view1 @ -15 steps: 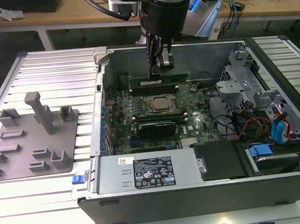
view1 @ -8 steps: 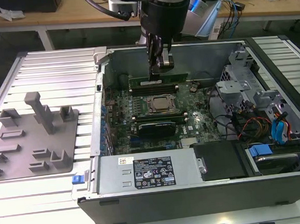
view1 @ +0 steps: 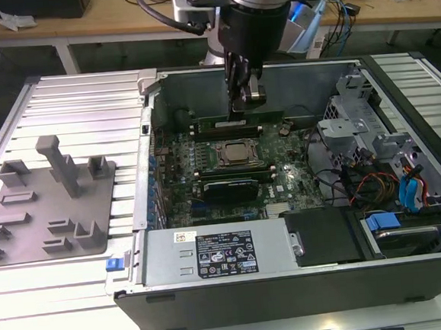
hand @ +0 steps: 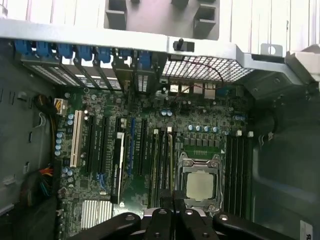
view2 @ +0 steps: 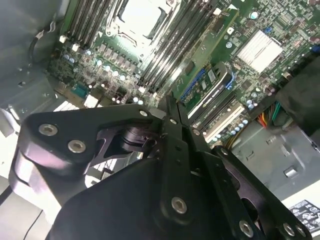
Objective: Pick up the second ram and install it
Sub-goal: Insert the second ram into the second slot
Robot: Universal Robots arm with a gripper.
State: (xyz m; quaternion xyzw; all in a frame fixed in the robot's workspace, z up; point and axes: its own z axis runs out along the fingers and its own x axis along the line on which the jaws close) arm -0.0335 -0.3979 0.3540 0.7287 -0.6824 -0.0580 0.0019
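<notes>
My gripper (view1: 241, 110) hangs above the motherboard inside the open computer case. Its fingers are shut together, with a thin green memory stick held between them. The processor socket (view1: 239, 154) lies below it. The dark-green memory stick (view1: 236, 122) hangs from the fingertips above the board. Another dark stick (view1: 226, 186) stands in a slot on the near side, seen edge-on in the first wrist view (hand: 170, 157). I cannot tell which one is the second ram.
A grey holder tray (view1: 27, 226) with upright posts lies on the exterior view's left. The power supply (view1: 216, 253) borders the board in front. A drive cage and cables (view1: 389, 174) crowd the exterior view's right. An expansion card (hand: 117, 165) stands near the slots.
</notes>
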